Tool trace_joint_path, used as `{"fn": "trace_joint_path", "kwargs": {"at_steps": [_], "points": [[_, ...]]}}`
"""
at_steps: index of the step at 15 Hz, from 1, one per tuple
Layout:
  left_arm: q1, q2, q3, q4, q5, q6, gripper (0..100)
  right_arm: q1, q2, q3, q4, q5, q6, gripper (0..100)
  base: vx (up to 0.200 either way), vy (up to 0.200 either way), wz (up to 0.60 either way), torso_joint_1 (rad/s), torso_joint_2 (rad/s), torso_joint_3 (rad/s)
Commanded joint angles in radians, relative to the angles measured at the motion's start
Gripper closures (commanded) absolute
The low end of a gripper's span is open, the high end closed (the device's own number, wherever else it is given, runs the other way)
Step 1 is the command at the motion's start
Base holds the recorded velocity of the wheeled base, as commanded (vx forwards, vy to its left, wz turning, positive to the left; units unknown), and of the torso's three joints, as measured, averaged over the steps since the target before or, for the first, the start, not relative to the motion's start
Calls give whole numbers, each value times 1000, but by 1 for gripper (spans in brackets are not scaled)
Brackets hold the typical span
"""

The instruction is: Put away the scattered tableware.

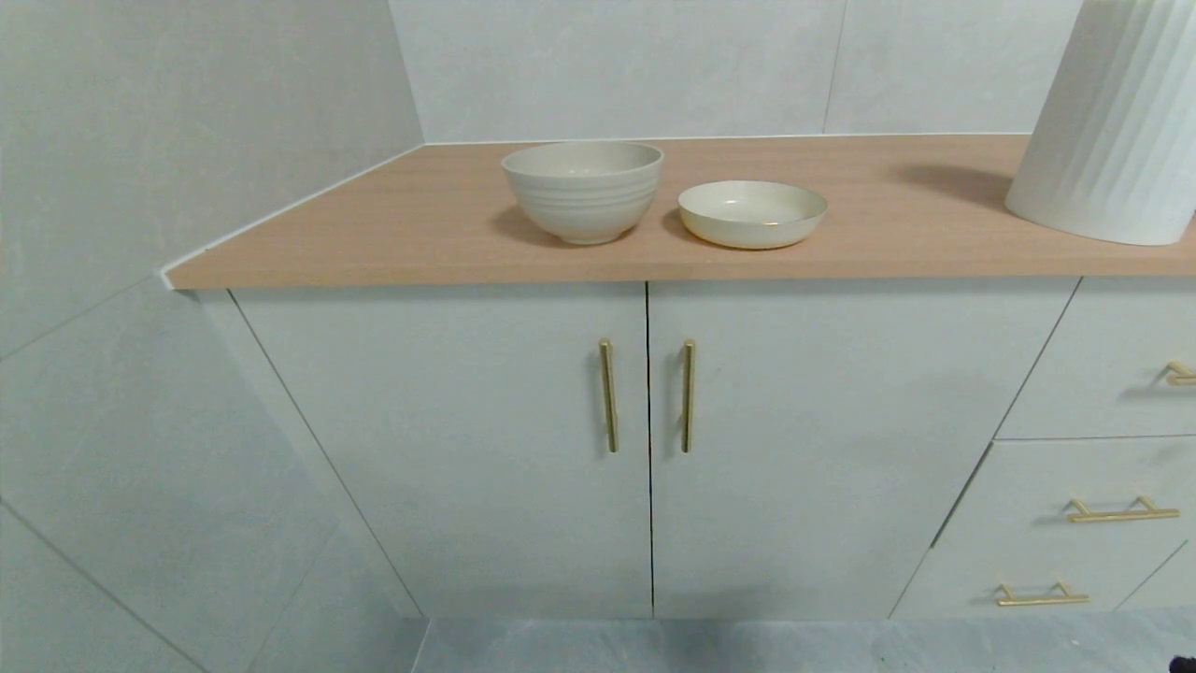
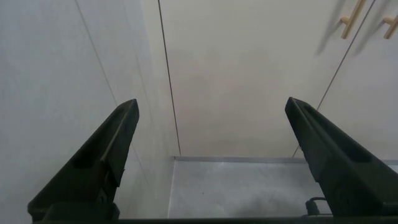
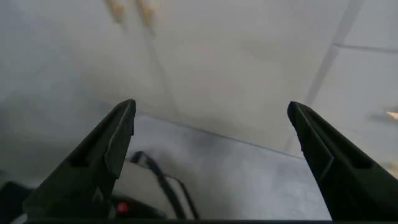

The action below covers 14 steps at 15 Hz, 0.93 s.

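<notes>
A deep beige ribbed bowl [image 1: 583, 190] stands on the wooden countertop [image 1: 411, 224], left of a shallow cream dish [image 1: 751, 213]. Both sit above the double-door cabinet. My left gripper [image 2: 211, 109] hangs low in front of the cabinet's lower part, open, with nothing between its fingers. My right gripper [image 3: 211, 112] is also open and empty, held low near the floor before the cabinet doors.
The two white cabinet doors are closed, with gold handles [image 1: 608, 394] [image 1: 688, 395] at the centre. Drawers with gold handles [image 1: 1121, 510] lie to the right. A tall white fluted vessel [image 1: 1117, 121] stands on the counter's right. A tiled wall closes the left side.
</notes>
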<state>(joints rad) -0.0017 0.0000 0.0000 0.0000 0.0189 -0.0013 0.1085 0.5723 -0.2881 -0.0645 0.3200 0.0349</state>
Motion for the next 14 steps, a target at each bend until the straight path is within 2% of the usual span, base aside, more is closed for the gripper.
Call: {"fn": "trace_joint_path", "kwargs": {"at_steps": [1,5,9,11,14], "points": [[0,0,0,0,-1,0,0,138,373,-157,-133,24,0,0,0,0,0,0,0,0],[0,0,0,0,-1,3,0,296,626,-218,-316,11,7,0,0,0,0,0,0,0],[0,0,0,0,-1,3,0,439,934,-283,-571,-121,10,0,0,0,0,0,0,0],[0,0,0,0,-1,3,0,470,1023,-318,-646,-121,39,0,0,0,0,0,0,0],[0,0,0,0,-1,3,0,482,1109,-428,-646,-116,83,0,0,0,0,0,0,0]]}}
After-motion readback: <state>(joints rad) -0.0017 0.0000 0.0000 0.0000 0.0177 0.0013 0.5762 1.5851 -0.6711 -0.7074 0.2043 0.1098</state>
